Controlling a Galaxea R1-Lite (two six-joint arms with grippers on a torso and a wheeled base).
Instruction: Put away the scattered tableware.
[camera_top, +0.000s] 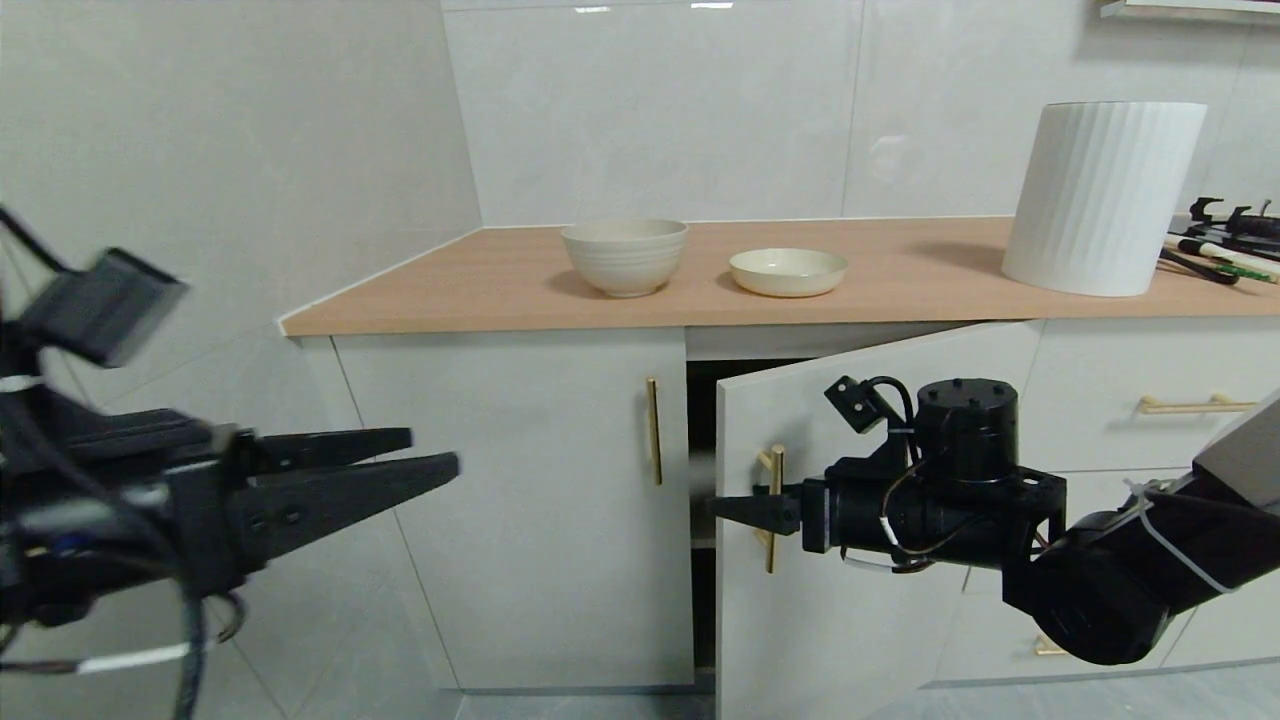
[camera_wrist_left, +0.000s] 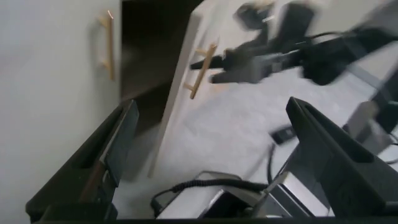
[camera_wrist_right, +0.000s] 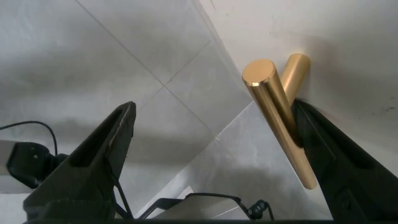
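A ribbed cream bowl (camera_top: 624, 256) and a shallow cream dish (camera_top: 787, 271) sit side by side on the wooden counter (camera_top: 480, 290). Below them the right cabinet door (camera_top: 860, 420) stands partly open onto a dark interior. My right gripper (camera_top: 742, 508) is open at that door's brass handle (camera_top: 772, 505). The right wrist view shows the handle (camera_wrist_right: 280, 118) between the spread fingers, close against one finger (camera_wrist_right: 323, 149). My left gripper (camera_top: 430, 455) hangs open and holds nothing, in front of the closed left door (camera_top: 520, 500), well below the counter.
A tall white ribbed cylinder (camera_top: 1100, 195) stands on the counter's right, with pens and small tools (camera_top: 1220, 250) beyond it. The closed left door has a vertical brass handle (camera_top: 653, 430). Drawers with brass pulls (camera_top: 1195, 404) lie to the right. Tiled wall on the left.
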